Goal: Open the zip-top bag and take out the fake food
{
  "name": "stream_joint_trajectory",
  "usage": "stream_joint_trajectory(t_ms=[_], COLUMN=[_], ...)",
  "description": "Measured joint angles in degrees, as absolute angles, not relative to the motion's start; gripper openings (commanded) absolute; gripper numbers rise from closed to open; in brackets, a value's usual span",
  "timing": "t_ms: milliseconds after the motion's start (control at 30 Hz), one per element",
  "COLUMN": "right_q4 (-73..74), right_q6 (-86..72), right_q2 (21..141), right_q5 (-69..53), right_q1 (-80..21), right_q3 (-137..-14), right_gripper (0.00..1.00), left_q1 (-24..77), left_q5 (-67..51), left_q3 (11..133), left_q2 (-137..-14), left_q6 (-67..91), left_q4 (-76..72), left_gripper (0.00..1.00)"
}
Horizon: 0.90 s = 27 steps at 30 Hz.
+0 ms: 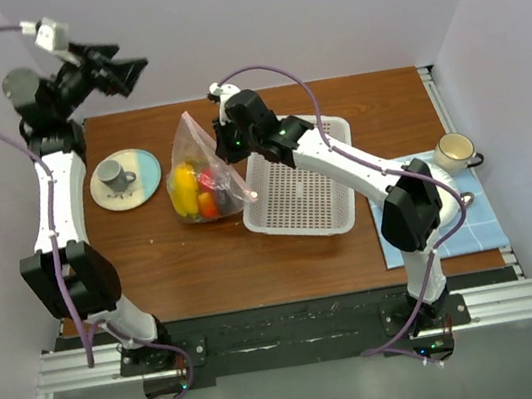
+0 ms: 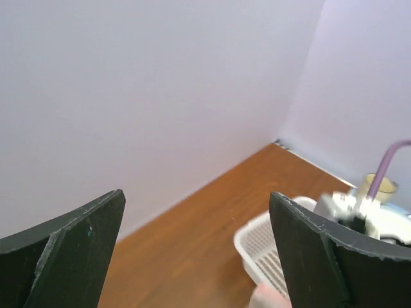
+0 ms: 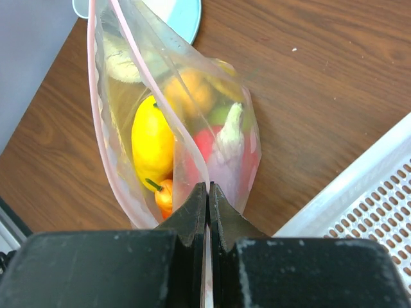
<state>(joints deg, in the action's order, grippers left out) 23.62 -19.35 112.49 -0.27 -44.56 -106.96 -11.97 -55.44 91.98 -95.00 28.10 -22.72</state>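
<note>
The clear zip-top bag (image 1: 197, 160) stands on the table left of the basket, its pink zipper strip (image 3: 138, 54) parted at the top. The fake food (image 1: 194, 193) is inside: a yellow piece (image 3: 152, 142), an orange one (image 3: 188, 92), a red one (image 3: 204, 142) and a green one (image 3: 221, 114). My right gripper (image 1: 229, 148) is shut on the bag's upper edge; in the right wrist view the jaws (image 3: 207, 187) pinch one plastic wall. My left gripper (image 1: 122, 72) is open and empty, raised high at the far left and facing the back wall (image 2: 196, 196).
A white perforated basket (image 1: 301, 199) lies right of the bag, also in the left wrist view (image 2: 260, 240). A pale plate (image 1: 145, 168) with a grey cup (image 1: 114, 174) sits left of the bag. A cream mug (image 1: 453, 152) stands on a blue cloth (image 1: 472, 222) at the right.
</note>
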Motion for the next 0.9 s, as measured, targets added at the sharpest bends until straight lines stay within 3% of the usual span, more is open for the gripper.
stream_joint_trajectory(t_ms=[133,500,700,900], right_q4=[24.67,29.08,32.03,33.23], right_q6=[-19.53,-20.86,-23.77,-26.11], right_q2=[112.49,113.84,117.91,120.81], right_q5=[0.62,5.5,10.24,10.63], right_q1=[-44.58,-44.66,-45.65,-46.15], right_q3=[-107.42,-110.8,-116.51,-119.28], right_gripper=[0.0,0.0,0.0,0.0], left_q1=[-4.32,-0.19,8.71,9.41], left_q5=[-44.86,-27.29,-24.77,-24.67], left_q3=[100.16,77.47,75.75,77.03], left_q2=[-93.17,-85.19,-84.2,-81.23], left_q6=[13.8,2.94,3.66,5.26], left_q4=[-8.05,16.19,22.26,24.49], left_gripper=[1.0,1.0,1.0,1.0])
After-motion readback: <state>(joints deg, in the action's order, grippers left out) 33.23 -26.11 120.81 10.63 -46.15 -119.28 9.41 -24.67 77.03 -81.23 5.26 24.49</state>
